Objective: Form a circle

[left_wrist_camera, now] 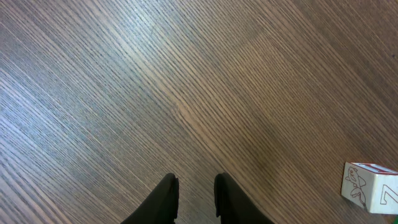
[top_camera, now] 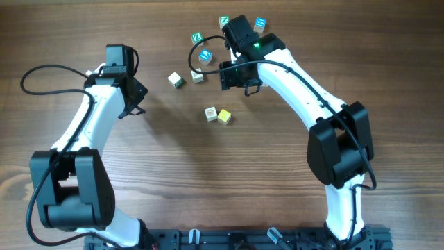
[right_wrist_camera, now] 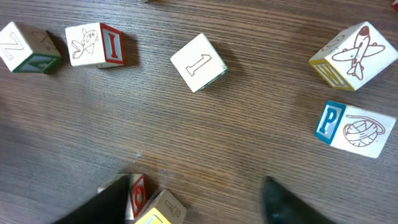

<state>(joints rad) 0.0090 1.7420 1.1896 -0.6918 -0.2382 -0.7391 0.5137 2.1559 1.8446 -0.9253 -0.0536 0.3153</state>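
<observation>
No closed circle is seen yet: the letter blocks (top_camera: 205,55) are found loose on the wooden surface (top_camera: 277,173), & are placed here by the R gripper (top_camera: 239,82). On its far side, away from the arm bases, four colour-topped ones are spread in an arc: a green-topped block (top_camera: 197,37) & a blue-topped block (top_camera: 205,55) to the left, a 2nd green block (top_camera: 224,21) beyond, a 2nd blue block (top_camera: 260,23) beyond & to the right. Near the R gripper on its left a pale block (top_camera: 198,76) is seen, w/ a white-and-green block (top_camera: 175,79) just past that. On its base side a cream block (top_camera: 211,113) & a yellow block (top_camera: 224,116) are set touching. In the wrist view the R gripper (right_wrist_camera: 196,183) is shown released: fingers (right_wrist_camera: 106,202) wide apart, bare wood btwn them, nothing clamped. A red-faced block (right_wrist_camera: 138,194) is seen against the inner side of one finger, w/ a tan-and-yellow block (right_wrist_camera: 163,210) just beside it. Further ahead of the R gripper a Z block (right_wrist_camera: 22,46), an I block (right_wrist_camera: 93,45), a "1" block (right_wrist_camera: 198,62), a plane-picture block (right_wrist_camera: 351,55) & a P block (right_wrist_camera: 348,127) are spread apart. The L gripper (top_camera: 133,101) is held well to the left of the R gripper; in its wrist view the L gripper (left_wrist_camera: 194,180) is seen narrowly parted, nothing grasped, w/ a red-topped block (left_wrist_camera: 367,186) nr it.
</observation>
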